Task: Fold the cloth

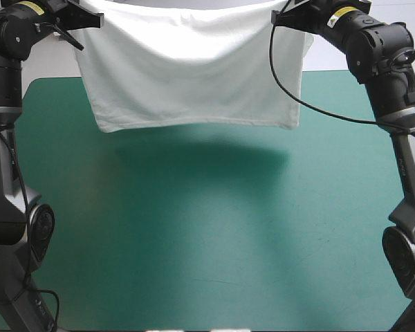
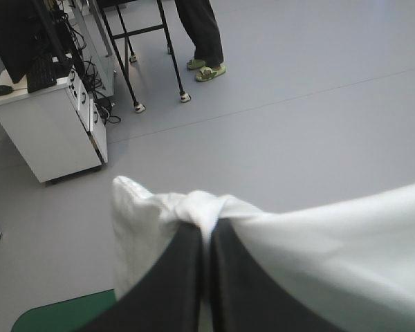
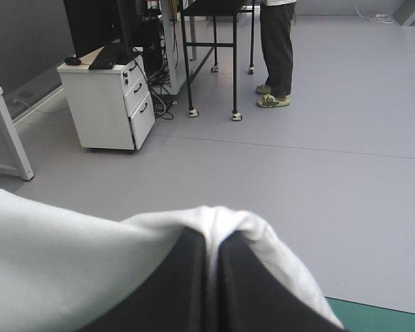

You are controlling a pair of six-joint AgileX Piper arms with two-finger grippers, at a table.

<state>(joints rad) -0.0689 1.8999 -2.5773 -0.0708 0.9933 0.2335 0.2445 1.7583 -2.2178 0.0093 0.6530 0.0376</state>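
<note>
T-shirt (image 1: 194, 69) hangs spread between raised arms, lower hem off teal-green table (image 1: 207, 242), above its far part — left gripper (image 2: 206, 229), right gripper (image 3: 211, 238) each pinching a top corner

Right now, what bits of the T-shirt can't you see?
- High view: the T-shirt's top corners are cut off by the picture's top edge, and no sleeves can be made out. The hanging cloth hides part of the table's far edge.
- Left wrist view: the left fingers cover the pinched spot, and the rest of the cloth runs out of the picture.
- Right wrist view: the right fingers do the same.
</note>
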